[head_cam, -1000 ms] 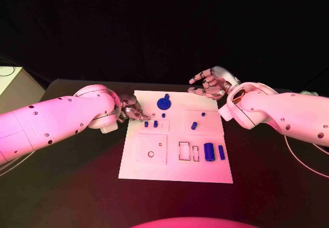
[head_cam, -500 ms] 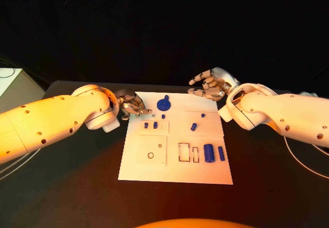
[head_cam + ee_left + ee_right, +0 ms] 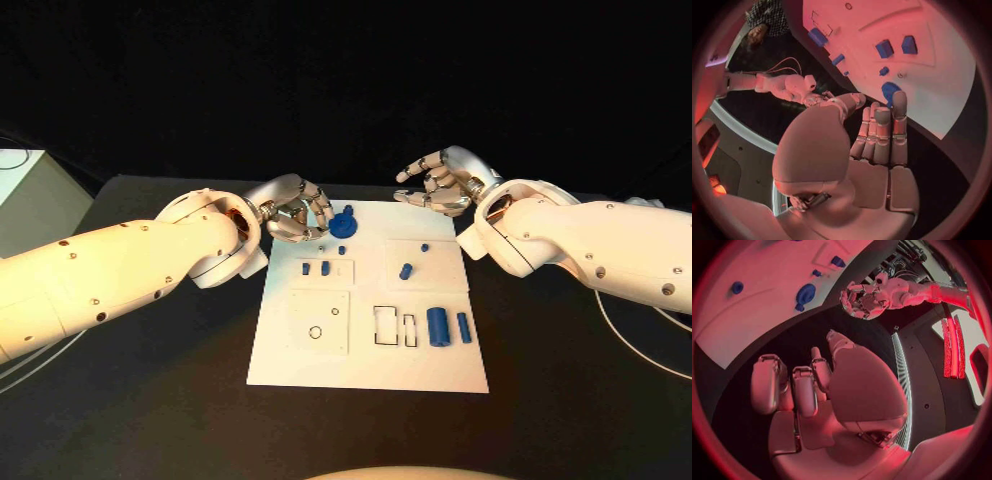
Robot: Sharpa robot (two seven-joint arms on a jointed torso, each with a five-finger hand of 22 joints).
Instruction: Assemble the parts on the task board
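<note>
Two hands are hovering at the far end of the task board (image 3: 289,360), and I am reading both as empty. My left hand (image 3: 296,218) is hanging just beside the board's far left corner with its fingers curled loosely inward, nothing between them; in the left wrist view those fingers (image 3: 882,135) are lying side by side and pointing toward the round blue part (image 3: 345,221), which is sitting on the board close to the fingertips but not touching them. I am judging that I am holding the hand there to line it up for a pick of that piece, since it is the nearest loose part and stands free of any recess. My right hand (image 3: 440,180) is waiting off the far right corner, over the black bench (image 3: 144,400), fingers spread and gently bent, holding nothing; I am keeping it well apart so it is not crowding the left hand's approach. Nearer to me, two small blue pegs (image 3: 316,267) are standing side by side in a marked square, a short blue part (image 3: 408,268) is lying tilted in the square to their right, and two longer blue blocks (image 3: 449,326) are lying beside an outlined slot (image 3: 387,324) that I am guessing will receive one of them. Most of the assembly is looking undone to me. Approaching the round part, I am watching for the fingertips nudging it sideways before they close.
</note>
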